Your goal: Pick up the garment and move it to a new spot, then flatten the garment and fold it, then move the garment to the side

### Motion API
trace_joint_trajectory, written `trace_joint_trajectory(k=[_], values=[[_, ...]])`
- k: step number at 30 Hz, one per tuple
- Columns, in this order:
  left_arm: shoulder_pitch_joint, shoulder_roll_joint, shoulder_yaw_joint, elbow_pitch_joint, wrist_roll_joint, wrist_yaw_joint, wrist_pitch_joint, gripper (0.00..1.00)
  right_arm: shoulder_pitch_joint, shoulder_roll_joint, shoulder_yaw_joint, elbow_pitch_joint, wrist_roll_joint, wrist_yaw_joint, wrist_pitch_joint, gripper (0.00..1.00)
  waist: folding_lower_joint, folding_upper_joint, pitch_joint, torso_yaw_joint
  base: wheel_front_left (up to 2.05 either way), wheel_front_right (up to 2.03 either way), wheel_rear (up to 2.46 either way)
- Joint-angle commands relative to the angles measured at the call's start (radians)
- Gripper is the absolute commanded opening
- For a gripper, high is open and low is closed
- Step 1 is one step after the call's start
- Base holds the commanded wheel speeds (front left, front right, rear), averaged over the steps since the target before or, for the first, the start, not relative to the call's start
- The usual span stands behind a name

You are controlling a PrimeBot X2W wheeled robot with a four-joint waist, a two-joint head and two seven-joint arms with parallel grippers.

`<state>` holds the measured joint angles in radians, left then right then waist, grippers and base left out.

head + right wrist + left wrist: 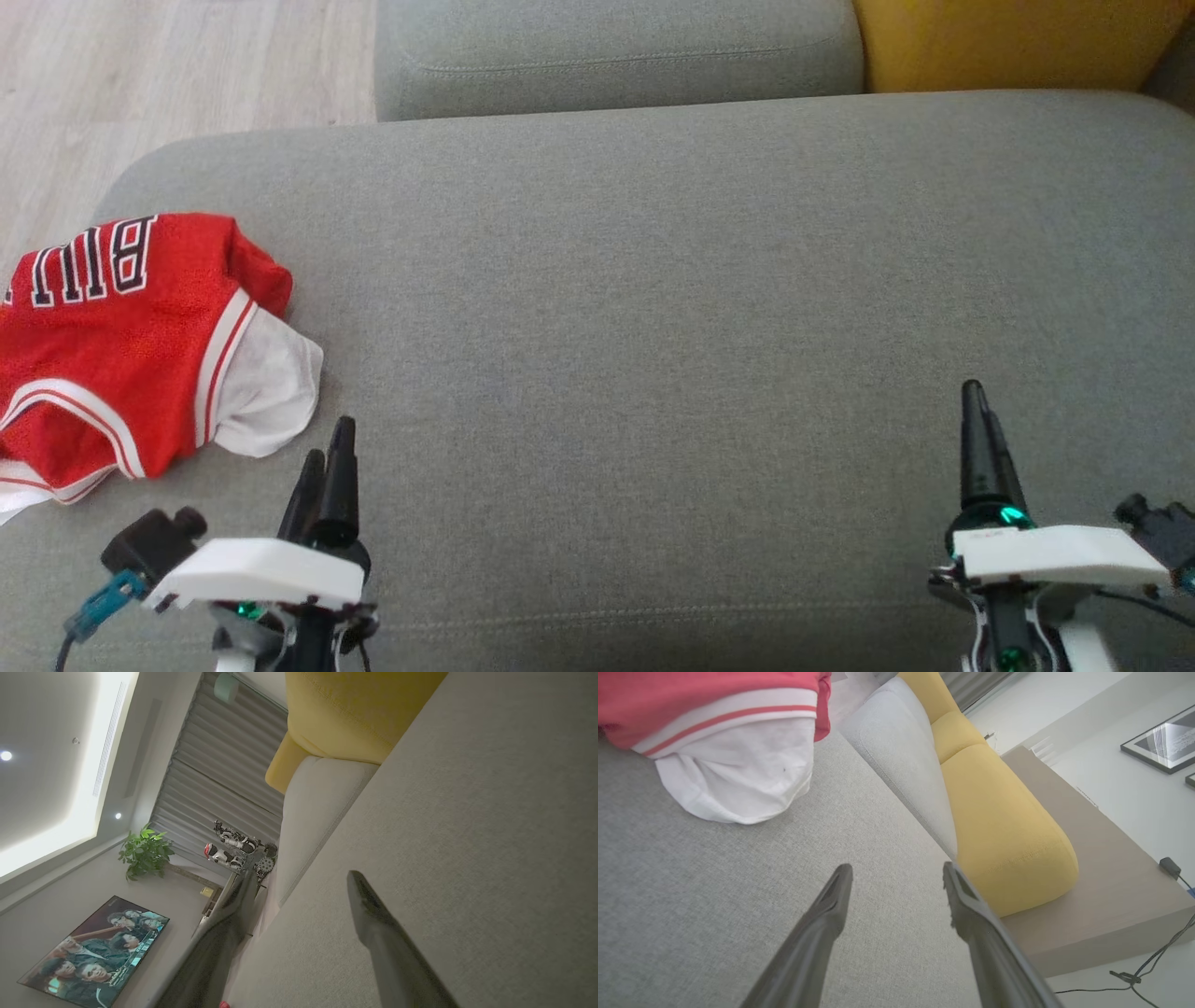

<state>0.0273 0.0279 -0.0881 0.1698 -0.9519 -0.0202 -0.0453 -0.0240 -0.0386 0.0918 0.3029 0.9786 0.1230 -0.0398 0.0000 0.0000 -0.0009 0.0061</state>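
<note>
A wide grey sofa cushion (653, 280) lies ahead, with a yellow cushion (1008, 42) at 1 o'clock and pale wood floor (140, 75) at 11 o'clock. The garment (121, 345), a crumpled red jersey with white trim, rests at 9 o'clock near the grey cushion's left edge. At 7 o'clock the left gripper (329, 441) is spread wide, holding nothing, near the garment's white fold but apart from it. At 4 o'clock the right gripper (976, 401) is likewise spread and holds nothing.

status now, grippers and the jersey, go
Left gripper open, empty. Right gripper open, empty. Red jersey bunched at grey cushion's left edge, just ahead of left gripper, untouched. Nothing between them.
</note>
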Motion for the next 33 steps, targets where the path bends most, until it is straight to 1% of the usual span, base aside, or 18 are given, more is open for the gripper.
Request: trace_joint_trajectory(k=[1,14,15,33], values=[[-0.053,0.012,0.004,-0.046,0.039,0.009,-0.011,1.00,-0.048,-0.008,0.026,-0.043,-0.045,0.003,-0.017,1.00,0.0000,0.0000,0.000,0.001,0.00,0.00,0.00],[-0.064,0.019,-0.038,-0.099,0.227,0.050,-0.052,1.00,-0.068,-0.009,0.091,-0.063,-0.216,0.004,-0.058,1.00,0.0000,0.0000,0.010,-0.006,0.00,0.00,0.00],[-0.064,0.019,-0.038,-0.099,0.227,0.050,-0.052,1.00,-0.068,-0.009,0.091,-0.063,-0.216,0.004,-0.058,1.00,0.0000,0.0000,0.010,-0.006,0.00,0.00,0.00],[-0.070,0.040,-0.111,-0.159,0.456,0.107,-0.105,1.00,-0.083,-0.010,0.187,-0.082,-0.429,0.005,-0.110,1.00,0.0000,0.0000,0.003,-0.006,0.00,0.00,0.00]])
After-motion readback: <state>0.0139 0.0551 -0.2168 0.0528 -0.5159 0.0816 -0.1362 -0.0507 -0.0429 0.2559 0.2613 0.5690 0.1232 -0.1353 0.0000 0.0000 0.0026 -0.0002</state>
